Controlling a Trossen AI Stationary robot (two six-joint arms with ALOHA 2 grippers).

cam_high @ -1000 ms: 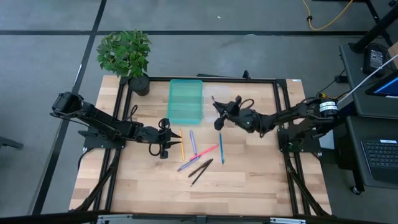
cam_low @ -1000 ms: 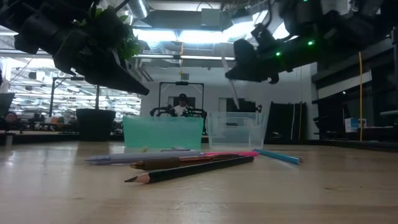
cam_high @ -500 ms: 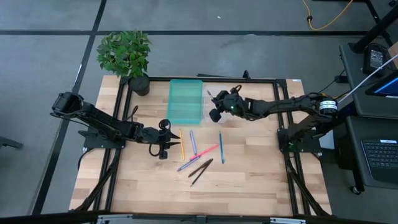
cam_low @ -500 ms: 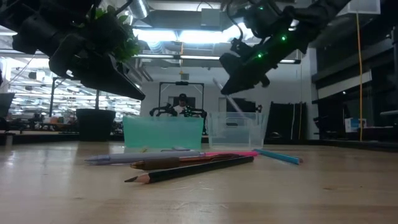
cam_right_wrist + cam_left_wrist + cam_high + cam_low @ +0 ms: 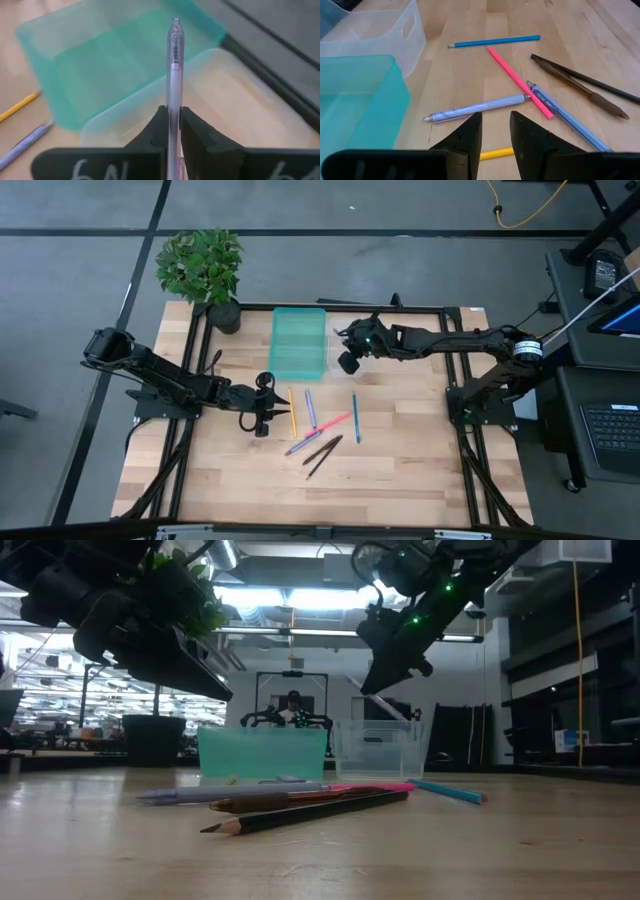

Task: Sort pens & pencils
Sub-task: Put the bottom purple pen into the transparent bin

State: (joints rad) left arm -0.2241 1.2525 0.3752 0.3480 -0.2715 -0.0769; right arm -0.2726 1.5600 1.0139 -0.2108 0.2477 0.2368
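Hidden: in your right wrist view the clear pen's (image 5: 173, 75) lower end was cut off between the fingers; white marks on the right gripper (image 5: 170, 131) could not be read.
Left gripper (image 5: 495, 131): you had it low over the yellow pencil (image 5: 496, 153), fingers apart, grasping nothing.
Loose sticks: lilac pen (image 5: 477, 108), pink pencil (image 5: 519, 82), blue pencil (image 5: 494, 41) and dark pencils (image 5: 580, 82) lay on the table (image 5: 400, 470).
Right gripper: clenched on the clear pen, above the clear tray (image 5: 220, 100).
Beyond: teal tray (image 5: 299, 340), potted plant (image 5: 203, 270).
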